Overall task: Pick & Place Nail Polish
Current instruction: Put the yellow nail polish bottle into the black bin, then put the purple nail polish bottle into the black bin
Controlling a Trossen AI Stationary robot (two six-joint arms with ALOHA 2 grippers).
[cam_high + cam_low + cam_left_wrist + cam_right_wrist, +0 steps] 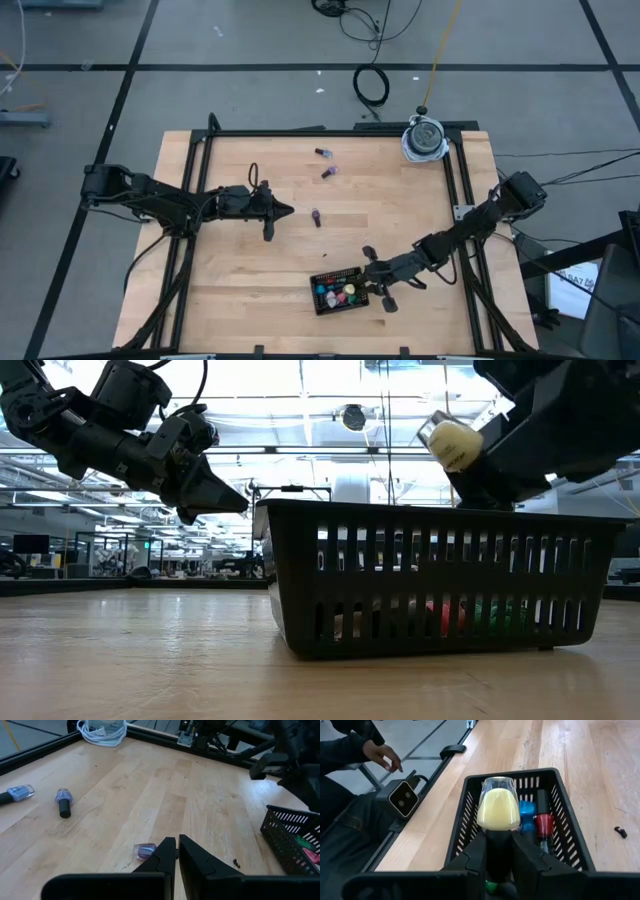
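A black slotted basket stands near the table's front edge and holds blue, red and green nail polish bottles. My right gripper hovers over the basket's right end, shut on a pale yellow nail polish bottle. Three purple bottles lie on their sides on the wood: two at the far middle and one at mid-table. My left gripper hangs shut just left of that mid-table bottle, touching nothing. My right gripper pinches the yellow bottle's dark cap between its two fingers. The fingers come from the table's right side, slanting slightly down. The bottle lies along the fingers, its yellow body jutting past the fingertips, tilted and lifted clear above the basket's rim.
A coil of white cable lies at the far right corner. Black frame rails run along the table's sides. A small camera sits at the table's near edge, and a person's hand shows beyond it. Bare wood lies between the arms.
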